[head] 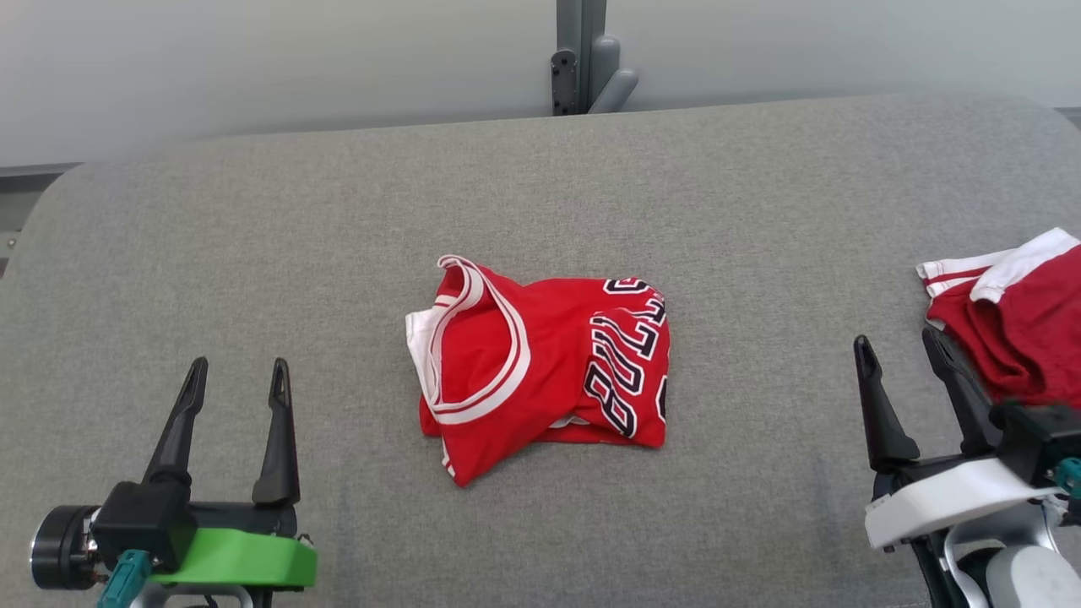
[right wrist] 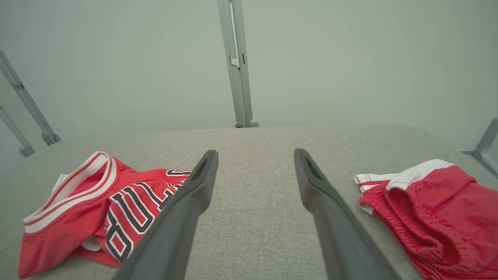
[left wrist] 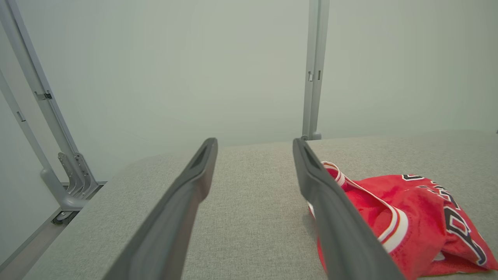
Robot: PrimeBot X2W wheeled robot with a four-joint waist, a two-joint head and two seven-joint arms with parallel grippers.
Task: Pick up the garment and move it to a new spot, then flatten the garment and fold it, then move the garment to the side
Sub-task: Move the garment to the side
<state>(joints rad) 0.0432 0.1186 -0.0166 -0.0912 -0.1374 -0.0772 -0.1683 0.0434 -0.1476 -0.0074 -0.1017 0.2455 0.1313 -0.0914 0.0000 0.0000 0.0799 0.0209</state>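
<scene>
1. A grey fabric surface (head: 253, 253) runs wide across the head view. A pale wall (head: 253, 67) stands behind it, and a grey post (head: 581, 51) rises at the middle of its far edge.
2. The jersey (head: 540, 363) lies in a crumpled heap at the middle of the surface. It is red with white trim and black-and-white lettering, and its trimmed opening faces left.
3. Red shorts (head: 1022, 329) with a white band lie bunched at the right edge of the surface, well apart from the jersey.
4. The left hand (head: 239, 365) sits at the lower left with its 2 fingers spread and nothing between them. It is well apart from the jersey, which in the left wrist view lies to the right of the fingers.
5. The right hand (head: 897, 338) sits at the lower right, fingers spread and empty. It is between the 2 garments, just beside the shorts and apart from the jersey.
</scene>
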